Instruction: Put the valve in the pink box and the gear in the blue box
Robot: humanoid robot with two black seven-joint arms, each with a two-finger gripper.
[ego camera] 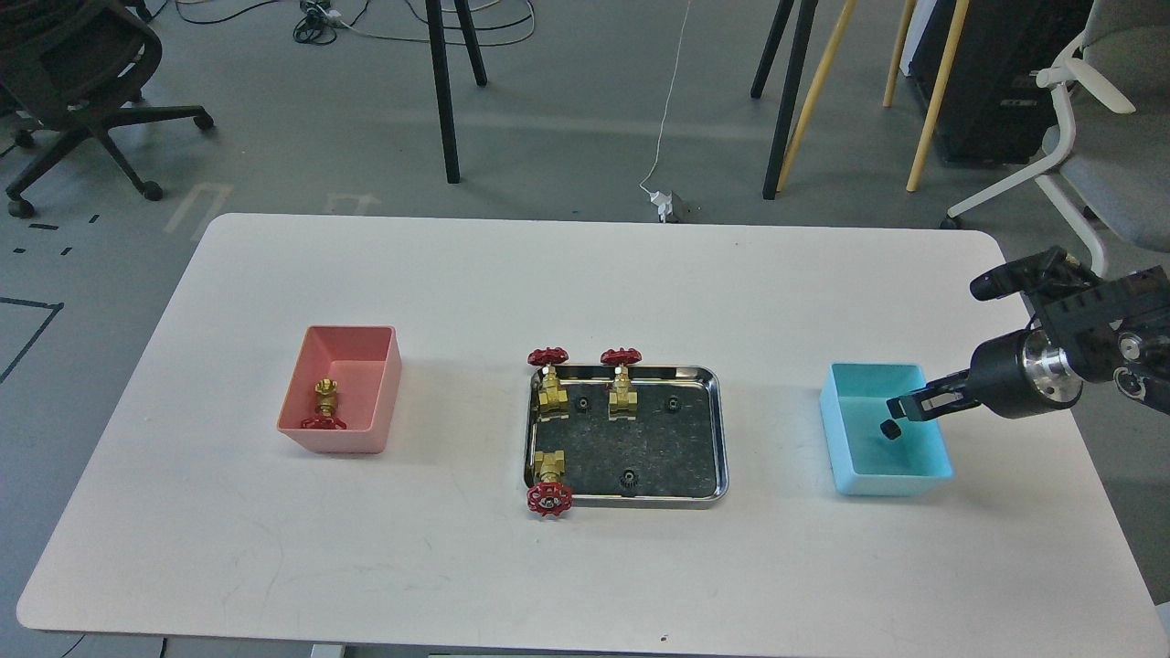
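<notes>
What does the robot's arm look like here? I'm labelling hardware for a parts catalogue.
Only the right arm shows. It is matte black and blocky, with a round black wrist section ringed by a bright silver metal collar. The right gripper is slim and black with a pale silvery strip along it. No left arm is visible.

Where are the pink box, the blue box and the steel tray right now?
pink box (388,388): head view, on its right side wall.
blue box (836,437): head view, on its left wall.
steel tray (654,437): head view, on a bare patch of its floor.

A lab or office: swivel chairs (78,87), floor cables (320,23), tripod legs (452,91), tape-marked floor.
</notes>
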